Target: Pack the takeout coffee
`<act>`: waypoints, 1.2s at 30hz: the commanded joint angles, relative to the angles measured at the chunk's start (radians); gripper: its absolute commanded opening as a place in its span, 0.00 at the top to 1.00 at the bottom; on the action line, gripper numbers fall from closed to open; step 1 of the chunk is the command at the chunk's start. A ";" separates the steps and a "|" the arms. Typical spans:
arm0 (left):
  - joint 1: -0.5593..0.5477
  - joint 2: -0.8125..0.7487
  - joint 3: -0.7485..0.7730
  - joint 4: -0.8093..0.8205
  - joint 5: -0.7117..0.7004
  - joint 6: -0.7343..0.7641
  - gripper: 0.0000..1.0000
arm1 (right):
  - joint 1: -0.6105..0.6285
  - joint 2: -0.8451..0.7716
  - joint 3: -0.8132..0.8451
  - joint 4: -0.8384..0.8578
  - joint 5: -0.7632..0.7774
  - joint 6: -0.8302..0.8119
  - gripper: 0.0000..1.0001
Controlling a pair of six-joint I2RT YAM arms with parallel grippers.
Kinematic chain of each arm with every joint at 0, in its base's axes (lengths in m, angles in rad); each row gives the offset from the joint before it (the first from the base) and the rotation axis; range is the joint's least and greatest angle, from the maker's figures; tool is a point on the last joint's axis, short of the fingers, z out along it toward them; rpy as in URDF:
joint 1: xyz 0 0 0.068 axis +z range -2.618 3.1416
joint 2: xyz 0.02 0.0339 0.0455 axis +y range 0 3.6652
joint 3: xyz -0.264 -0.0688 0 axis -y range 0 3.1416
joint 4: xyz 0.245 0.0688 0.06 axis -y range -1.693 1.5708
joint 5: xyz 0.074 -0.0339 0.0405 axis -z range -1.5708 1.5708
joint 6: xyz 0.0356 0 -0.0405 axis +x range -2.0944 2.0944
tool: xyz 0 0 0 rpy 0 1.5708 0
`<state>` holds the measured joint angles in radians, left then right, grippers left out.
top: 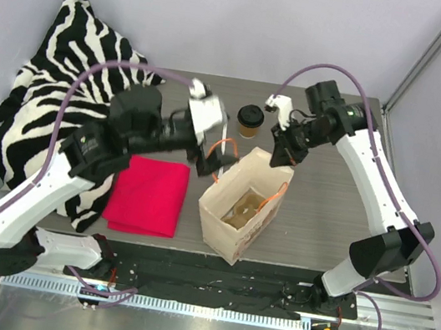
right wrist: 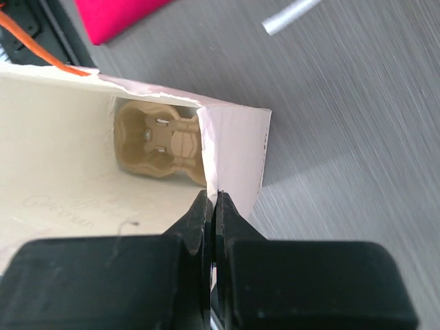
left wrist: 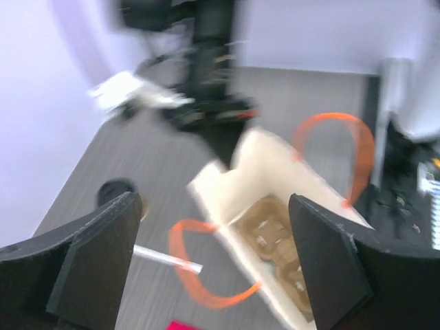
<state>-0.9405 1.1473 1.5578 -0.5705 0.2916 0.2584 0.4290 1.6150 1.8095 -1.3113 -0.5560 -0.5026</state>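
The takeout coffee (top: 250,120), a brown cup with a black lid, stands on the table behind the kraft paper bag (top: 224,221). The bag stands open with the tan pulp carrier (top: 244,209) on its bottom. My right gripper (top: 280,152) is shut on the bag's back rim, which the right wrist view (right wrist: 214,197) shows pinched between its jaws. My left gripper (top: 219,161) is open and empty above the bag's left orange handle (left wrist: 199,275). The blurred left wrist view shows the cup's lid (left wrist: 113,192) beside the left finger and the carrier (left wrist: 275,237) in the bag.
A red folded cloth (top: 148,194) lies left of the bag. A zebra-striped blanket (top: 46,93) fills the left side. A white straw (left wrist: 168,260) lies on the table near the bag, also in the right wrist view (right wrist: 292,15).
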 commanded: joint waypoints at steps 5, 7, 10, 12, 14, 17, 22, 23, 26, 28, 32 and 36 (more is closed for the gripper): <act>0.348 0.358 0.372 -0.181 -0.016 -0.252 0.00 | -0.188 -0.185 -0.116 -0.016 0.048 -0.019 0.99; 0.376 0.408 0.403 -0.190 -0.012 -0.254 0.00 | -0.254 -0.208 -0.151 -0.019 0.062 -0.028 0.99; 0.388 0.501 0.415 -0.175 -0.051 -0.246 0.00 | -0.338 -0.231 -0.190 -0.019 0.088 -0.030 0.99; 0.390 0.586 0.439 -0.183 -0.068 -0.235 0.00 | -0.389 -0.237 -0.206 -0.019 0.094 -0.025 0.99; 0.387 0.650 0.519 -0.219 -0.098 -0.223 0.00 | -0.475 -0.239 -0.217 -0.019 0.088 -0.019 0.99; 0.387 0.811 0.681 -0.277 -0.147 -0.222 0.00 | -0.542 -0.225 -0.219 -0.013 0.076 0.019 0.99; 0.390 0.963 0.755 -0.191 -0.160 -0.254 0.00 | -0.584 -0.214 -0.242 0.027 0.044 0.076 0.99; 0.390 0.979 0.759 -0.177 -0.158 -0.254 0.00 | -0.584 -0.216 -0.254 0.036 0.039 0.096 0.99; 0.388 1.048 0.786 -0.147 -0.173 -0.281 0.01 | -0.585 -0.218 -0.260 0.055 0.039 0.119 0.99; 0.384 1.075 0.786 -0.118 -0.187 -0.281 0.02 | -0.585 -0.216 -0.256 0.060 0.041 0.124 0.99; 0.376 1.094 0.742 -0.037 -0.200 -0.271 0.04 | -0.585 -0.213 -0.248 0.060 0.036 0.134 0.99; 0.362 1.137 0.749 0.012 -0.209 -0.263 0.04 | -0.584 -0.210 -0.246 0.058 0.033 0.137 0.99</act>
<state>-0.5610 2.2669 2.2940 -0.6762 0.1040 -0.0002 -0.1528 1.4014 1.5539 -1.2797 -0.5083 -0.3855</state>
